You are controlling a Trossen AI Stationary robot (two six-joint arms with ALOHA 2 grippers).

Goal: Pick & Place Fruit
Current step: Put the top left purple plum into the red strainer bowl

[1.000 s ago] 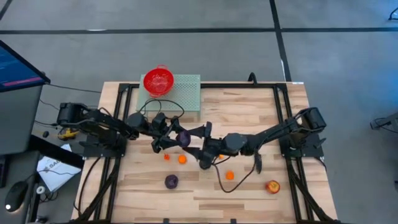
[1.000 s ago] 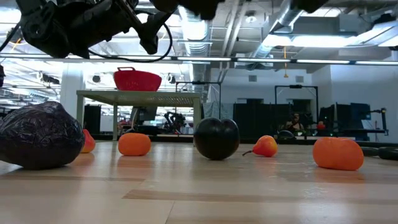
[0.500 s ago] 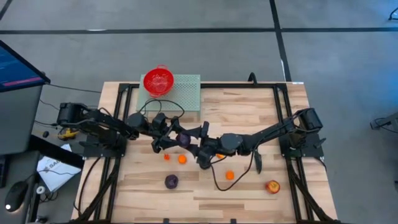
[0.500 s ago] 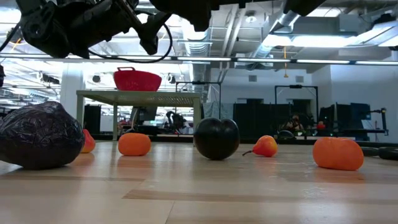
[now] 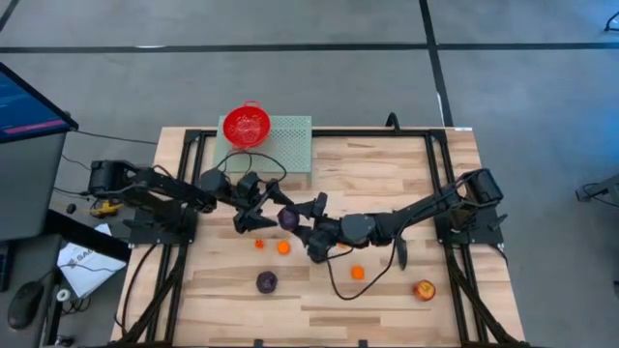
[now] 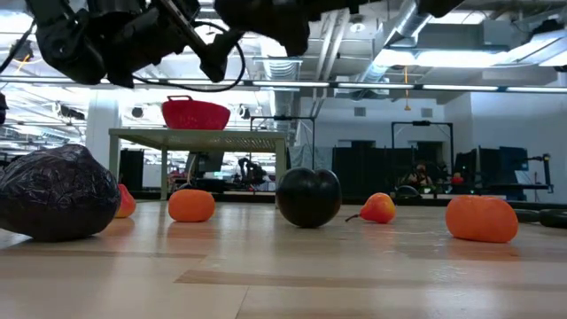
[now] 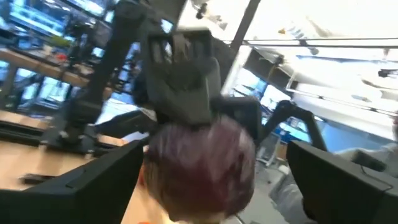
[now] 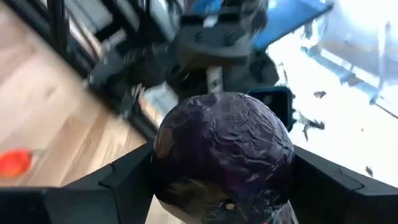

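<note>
Right gripper clamped on a dark purple plum, held in the air above mid-table. Left gripper just beside it, fingers spread wide on either side of the same plum, not gripping. Judged a handover, midway.

Remaining on the table: second purple plum, a black one, three orange pieces, apple-like piece. Most of the task judged undone.

Red basket on the green mat at the far edge; no fruit seen inside.
</note>
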